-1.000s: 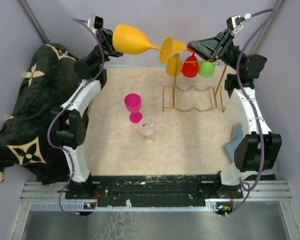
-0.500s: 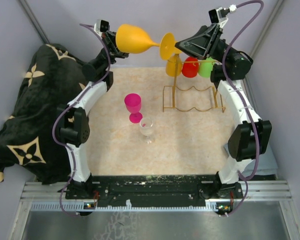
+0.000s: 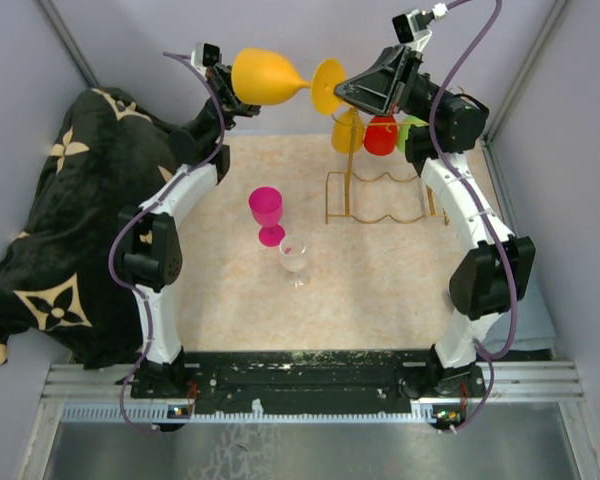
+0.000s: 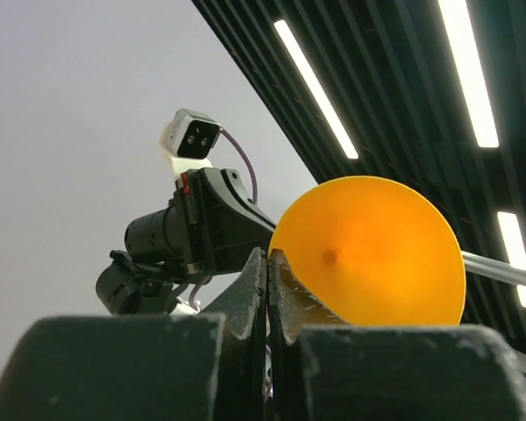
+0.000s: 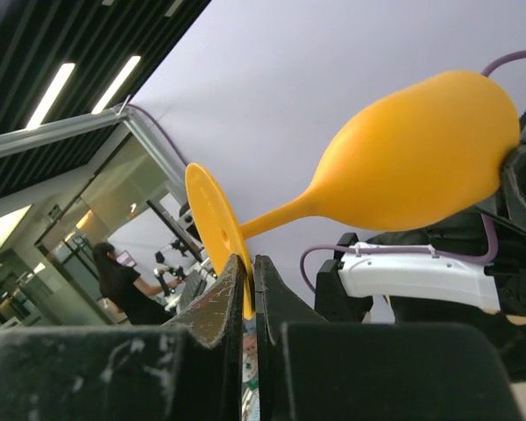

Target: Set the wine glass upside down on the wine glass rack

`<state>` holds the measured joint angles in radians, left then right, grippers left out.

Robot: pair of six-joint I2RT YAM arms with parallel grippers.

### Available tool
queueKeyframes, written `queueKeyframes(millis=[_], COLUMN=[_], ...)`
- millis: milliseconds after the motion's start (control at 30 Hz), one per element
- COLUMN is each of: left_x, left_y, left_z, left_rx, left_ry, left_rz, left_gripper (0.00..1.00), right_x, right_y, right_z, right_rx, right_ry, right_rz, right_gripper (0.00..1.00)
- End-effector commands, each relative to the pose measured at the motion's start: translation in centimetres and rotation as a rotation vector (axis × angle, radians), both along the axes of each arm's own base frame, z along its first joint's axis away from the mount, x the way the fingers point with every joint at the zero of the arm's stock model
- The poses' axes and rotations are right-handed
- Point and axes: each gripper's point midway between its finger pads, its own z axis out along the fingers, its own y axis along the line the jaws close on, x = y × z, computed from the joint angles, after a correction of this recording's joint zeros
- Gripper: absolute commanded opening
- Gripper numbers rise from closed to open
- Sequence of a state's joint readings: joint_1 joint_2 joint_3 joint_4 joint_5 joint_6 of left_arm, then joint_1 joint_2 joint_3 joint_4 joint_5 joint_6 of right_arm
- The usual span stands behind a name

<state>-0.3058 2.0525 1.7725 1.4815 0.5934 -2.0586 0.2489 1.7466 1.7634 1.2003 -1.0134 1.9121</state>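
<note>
The orange wine glass (image 3: 270, 78) hangs on its side high above the far edge of the counter (image 3: 380, 280), bowl to the left and foot to the right, bridged between two robot arms. It is opaque, glossy and unmarked, with a rounded bowl tapering into a thin stem and a flat disc foot.

The left gripper (image 3: 233, 92) is clenched on the bowl end; its wrist view shows the fingers drawn almost together against the orange wall. The right gripper (image 3: 340, 95), which a second ago sat over the right end of the wine glass rack (image 3: 385, 195), has swung left and up to meet the glass. Its wrist view shows the rim of the foot wedged between the nearly closed fingers, so it appears to be pinching the disc. The glass itself has barely shifted.

This reads as a handover: with both grippers on the glass, the left would have to let go before the right can turn it bowl-down and slide the foot onto the rails.

The gold wire rack stands near the far right corner of the counter, already carrying a yellow glass (image 3: 347, 130), a red glass (image 3: 381, 136) and a green glass (image 3: 412, 128), partly hidden by the arm. A pink glass (image 3: 266, 212) and a clear glass (image 3: 294, 255) stand upright mid-counter. A black patterned cloth (image 3: 40, 230) lies heaped beyond the left edge.
</note>
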Motion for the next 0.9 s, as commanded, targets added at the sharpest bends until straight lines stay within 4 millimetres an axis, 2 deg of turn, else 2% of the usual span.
queueKeyframes(millis=[0, 67, 200, 233, 433, 733, 867], left_x=[-1.9, -1.9, -1.7, -1.7, -1.3, -0.2, -0.1], left_y=[1.1, 1.1, 1.4, 1.6, 2.8, 4.4, 4.6], left_z=[1.5, 1.5, 1.3, 1.2, 0.9, -1.7, -1.9], left_rx=[-0.067, -0.068, -0.069, -0.073, -0.074, -0.017, -0.001], left_ry=[0.005, 0.003, -0.012, -0.013, -0.020, 0.011, 0.004], left_rz=[-0.119, -0.120, -0.099, -0.090, -0.055, 0.031, 0.043], left_gripper=[0.00, 0.03, 0.29, 0.32, 0.48, 0.49, 0.47], right_x=[-1.3, -1.4, -1.6, -1.7, -1.6, 0.1, 1.0], right_y=[0.0, 0.0, -0.2, -0.2, -0.8, -4.3, -5.6], right_z=[1.5, 1.5, 1.8, 1.9, 2.3, 3.3, 3.4], right_rx=[0.015, 0.020, 0.032, 0.035, 0.045, 0.061, 0.055], right_ry=[-0.082, -0.085, -0.093, -0.098, -0.113, -0.130, -0.127], right_rz=[-0.010, -0.010, -0.015, -0.017, -0.044, -0.165, -0.212], right_gripper=[0.00, 0.00, 0.00, 0.00, 0.00, 0.00, 0.00])
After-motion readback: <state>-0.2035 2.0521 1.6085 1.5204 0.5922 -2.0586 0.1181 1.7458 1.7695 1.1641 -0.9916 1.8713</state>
